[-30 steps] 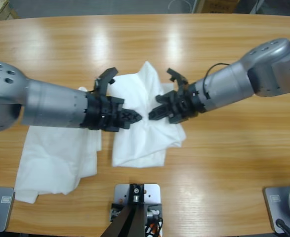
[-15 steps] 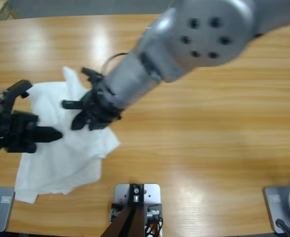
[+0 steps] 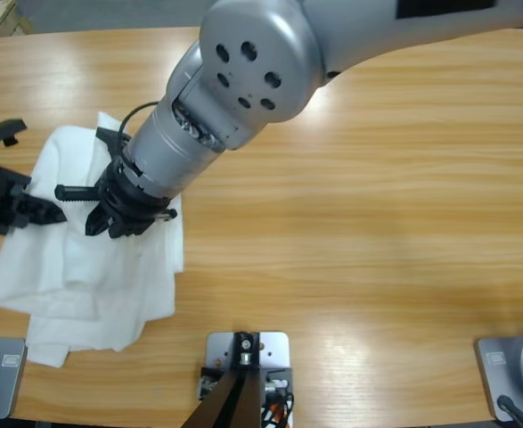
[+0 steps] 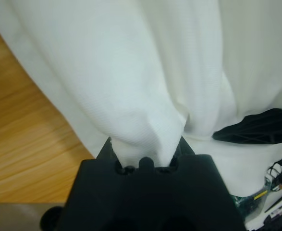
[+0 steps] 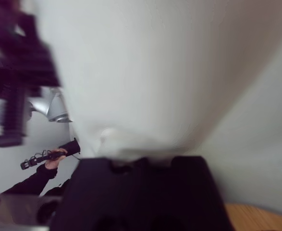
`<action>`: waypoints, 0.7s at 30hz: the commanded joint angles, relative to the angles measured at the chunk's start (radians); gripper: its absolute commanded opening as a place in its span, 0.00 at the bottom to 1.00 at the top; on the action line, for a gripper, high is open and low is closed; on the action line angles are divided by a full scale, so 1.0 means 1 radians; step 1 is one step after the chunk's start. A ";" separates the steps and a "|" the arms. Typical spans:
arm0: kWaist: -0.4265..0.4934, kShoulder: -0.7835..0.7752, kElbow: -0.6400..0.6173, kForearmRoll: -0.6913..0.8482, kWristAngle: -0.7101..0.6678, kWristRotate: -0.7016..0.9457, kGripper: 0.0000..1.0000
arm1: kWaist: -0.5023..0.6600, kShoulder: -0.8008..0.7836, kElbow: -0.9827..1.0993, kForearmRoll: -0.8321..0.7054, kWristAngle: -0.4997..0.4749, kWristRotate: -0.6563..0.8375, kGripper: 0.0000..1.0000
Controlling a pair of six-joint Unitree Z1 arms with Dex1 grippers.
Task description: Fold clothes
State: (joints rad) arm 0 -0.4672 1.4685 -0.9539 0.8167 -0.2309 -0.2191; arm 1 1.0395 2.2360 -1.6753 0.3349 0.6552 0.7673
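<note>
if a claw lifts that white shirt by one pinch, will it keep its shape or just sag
Probably sag. The white shirt hangs in soft, rumpled layers from both grippers, and in the left wrist view cloth bunches and drapes from the left claw. It looks light, so it would likely trail and unfold rather than lift flat.

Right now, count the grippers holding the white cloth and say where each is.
2. The left gripper pinches the white cloth at the table's left edge; the right gripper grips it just beside.

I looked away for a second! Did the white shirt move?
Yes. The white shirt went left along the table, away from the post plate at the bottom edge.
</note>
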 commanded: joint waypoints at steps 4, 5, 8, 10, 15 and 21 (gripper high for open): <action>-0.082 -0.006 0.072 0.064 -0.130 -0.104 0.00 | 0.036 0.079 -0.003 0.010 0.004 0.009 0.00; -0.082 -0.012 0.079 0.079 -0.130 -0.121 0.00 | 0.036 0.079 -0.003 0.010 0.003 0.009 0.00; -0.082 -0.020 0.089 0.117 -0.121 -0.148 0.00 | 0.037 0.072 0.002 0.012 0.000 0.009 0.00; -0.073 -0.020 0.089 0.132 -0.110 -0.154 0.00 | 0.038 0.072 0.003 0.012 -0.002 0.007 0.00; -0.033 0.063 0.034 0.195 -0.085 -0.153 0.00 | 0.042 0.071 0.005 0.012 -0.013 0.009 0.00; -0.004 0.099 0.017 0.206 -0.080 -0.143 0.00 | 0.042 0.075 0.004 0.006 -0.041 0.007 0.00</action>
State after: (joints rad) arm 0 -0.4920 1.5052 -0.9321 0.9965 -0.3259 -0.3611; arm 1 1.0871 2.2494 -1.6814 0.3435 0.6518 0.7683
